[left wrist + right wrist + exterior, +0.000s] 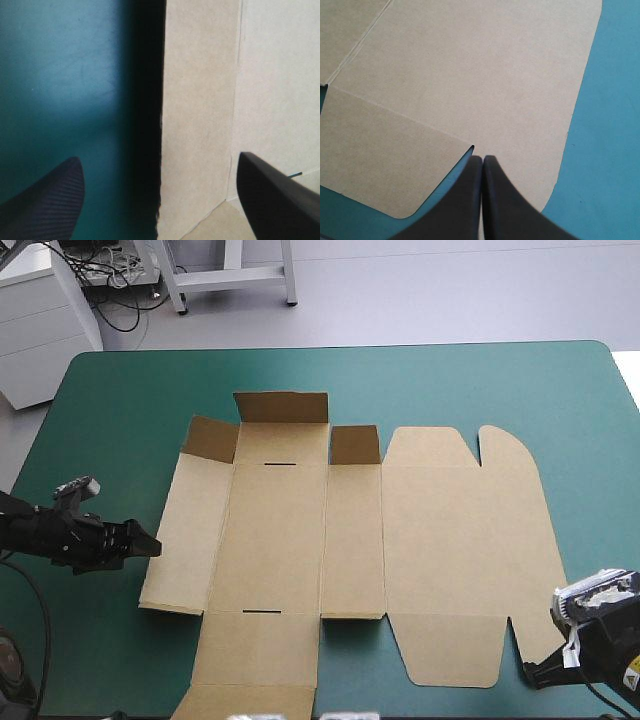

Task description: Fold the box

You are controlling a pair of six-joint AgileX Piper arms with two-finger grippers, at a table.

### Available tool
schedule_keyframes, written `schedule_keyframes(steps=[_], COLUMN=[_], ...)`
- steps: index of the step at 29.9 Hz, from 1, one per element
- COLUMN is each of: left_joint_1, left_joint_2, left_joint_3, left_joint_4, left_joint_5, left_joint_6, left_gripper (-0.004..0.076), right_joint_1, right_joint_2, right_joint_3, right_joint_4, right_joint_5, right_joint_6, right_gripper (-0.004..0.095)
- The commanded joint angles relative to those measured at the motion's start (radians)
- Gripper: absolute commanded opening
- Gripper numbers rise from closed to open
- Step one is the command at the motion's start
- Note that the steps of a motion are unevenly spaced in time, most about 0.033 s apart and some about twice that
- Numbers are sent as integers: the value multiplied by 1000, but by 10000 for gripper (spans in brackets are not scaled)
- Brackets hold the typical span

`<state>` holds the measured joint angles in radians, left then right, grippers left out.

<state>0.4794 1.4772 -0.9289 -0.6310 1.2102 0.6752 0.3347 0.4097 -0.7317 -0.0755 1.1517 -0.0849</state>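
Observation:
The brown box (300,540) lies spread out as a cut sheet in the middle of the table. Its far flap (282,407) and two small corner flaps stand raised, and the wide lid panel (460,540) lies flat to the right. My left gripper (152,543) is low at the sheet's left edge and points toward it. In the left wrist view that gripper (159,156) is open, with the box (200,100) edge running between the fingers, slightly lifted over a dark shadow. My right gripper (533,672) sits off the lid's near right corner. Its tip (482,158) is shut and hovers over the box (470,75) by a notch.
Teal-green cover (100,400) shows on the left, far and right sides of the sheet. The sheet's near flap (250,680) reaches the table's front edge.

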Motion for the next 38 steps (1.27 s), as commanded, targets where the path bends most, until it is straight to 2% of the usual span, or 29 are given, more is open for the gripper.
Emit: schedule_keyframes(steps=[1,20,38], left_joint_1=[4,-171,-225], left_joint_2=[24,95,99], left_joint_3=[-20,-20,-20], left_joint_4=[-62,-155,-140], left_joint_5=[96,96,96], left_joint_6=[21,46,-12], left_gripper=[591,590,577], right_joint_1=[-5,-5,-5], right_joint_2=[7,7,7], right_joint_3=[-22,-22,-22], right_joint_4=[-5,-5,-5], right_joint_5=[-56,-58,-73], right_joint_6=[0,8,8], right_gripper=[-23,-23,-23])
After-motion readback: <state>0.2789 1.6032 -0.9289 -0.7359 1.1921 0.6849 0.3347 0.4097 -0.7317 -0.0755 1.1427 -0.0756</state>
